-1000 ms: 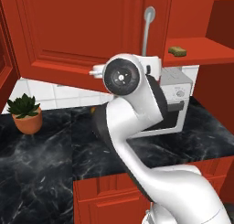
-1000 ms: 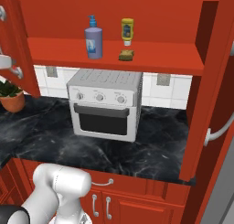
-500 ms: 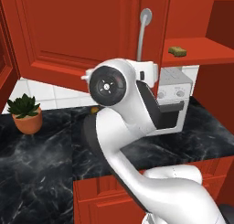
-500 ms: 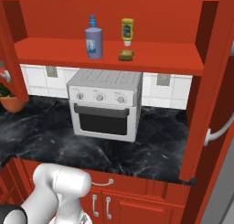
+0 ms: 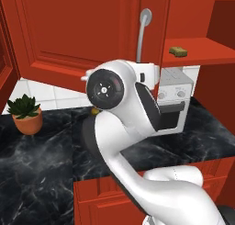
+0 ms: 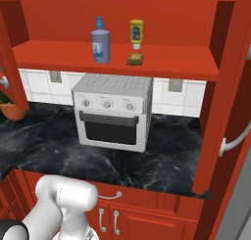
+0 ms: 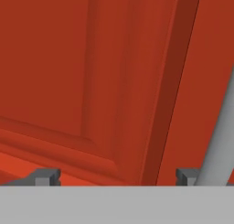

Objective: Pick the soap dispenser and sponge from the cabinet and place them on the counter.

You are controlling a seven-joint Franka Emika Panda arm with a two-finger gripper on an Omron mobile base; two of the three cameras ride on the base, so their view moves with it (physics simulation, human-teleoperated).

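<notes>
My left base camera looks forward from behind the white arm [image 5: 137,141], close on the open red panelled cabinet door [image 5: 82,36]. My right base camera faces the red shelf [image 6: 117,58] squarely from farther back. Both share the silver toaster oven [image 6: 113,111] and black marble-look counter [image 6: 171,160]. My hand camera sits tight against the door panel.

We see the toaster oven [image 5: 170,102] partly hidden behind the arm in the left base view. The plant [image 6: 9,106] is cut by the right base view's left edge. In the hand view, the silver handle [image 7: 219,141] runs off the right edge.
</notes>
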